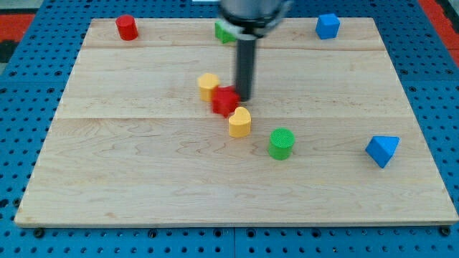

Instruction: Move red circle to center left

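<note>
A red round block stands near the board's top left corner. A second red block, blurred and of unclear shape, lies near the board's middle between two yellow blocks: one at its upper left, the other at its lower right. My tip is right beside this middle red block, on its right side, touching or nearly touching it. It is far from the red round block.
A green block at the view's top is partly hidden behind my arm. A blue block sits at the top right. A green round block and a blue triangle lie at the lower right. The wooden board rests on a blue perforated base.
</note>
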`<state>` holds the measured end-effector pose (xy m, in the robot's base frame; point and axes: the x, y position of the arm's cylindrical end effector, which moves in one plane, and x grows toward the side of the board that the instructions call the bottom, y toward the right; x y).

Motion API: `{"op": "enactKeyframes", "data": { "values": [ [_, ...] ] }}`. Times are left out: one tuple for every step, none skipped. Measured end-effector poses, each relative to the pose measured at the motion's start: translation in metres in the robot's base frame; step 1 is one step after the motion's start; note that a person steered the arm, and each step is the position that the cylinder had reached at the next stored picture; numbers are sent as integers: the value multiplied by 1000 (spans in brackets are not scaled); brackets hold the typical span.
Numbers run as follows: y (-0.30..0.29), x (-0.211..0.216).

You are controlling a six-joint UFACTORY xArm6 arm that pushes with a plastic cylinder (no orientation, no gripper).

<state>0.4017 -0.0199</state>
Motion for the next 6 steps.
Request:
{"op": "enactKeyframes", "data": {
  "values": [
    [-64,5],
    [-77,5],
    [-50,21],
    [-3,38],
    [-65,60],
    [-152,39]
  ]
}}
